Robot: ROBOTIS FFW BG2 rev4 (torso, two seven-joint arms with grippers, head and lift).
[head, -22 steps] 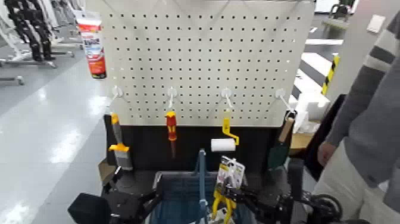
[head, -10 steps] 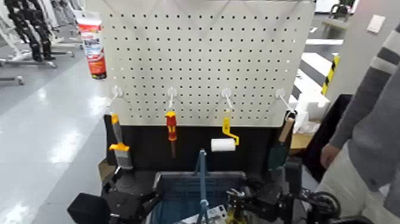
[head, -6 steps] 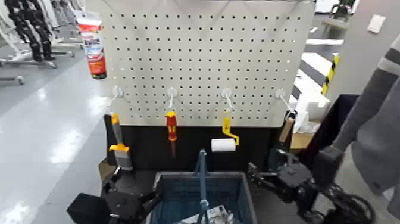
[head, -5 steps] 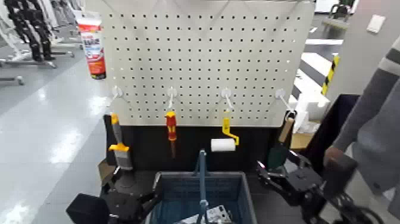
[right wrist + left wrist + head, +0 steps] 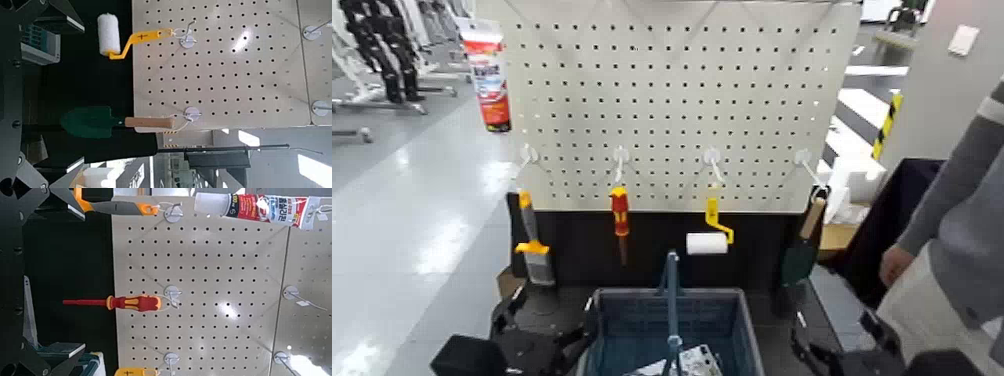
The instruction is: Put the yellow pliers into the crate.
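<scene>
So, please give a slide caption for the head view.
Packaged yellow pliers lying inside the crate, below the pegboard of hanging tools.

No readable wording anywhere. Print on the red-and-white tube point(image 5: 487, 72) hanging at the pegboard's point(image 5: 662, 100) upper corner, lettering too small and blurred to make out in the head view. Same tube point(image 5: 258, 207) in the left wrist view: white and dark characters on red panels, still not legible. Card point(image 5: 697, 360) lying in the crate point(image 5: 632, 320), printed marks visible, nothing decipherable. No numbers, no brand names, no signs to read.
</scene>
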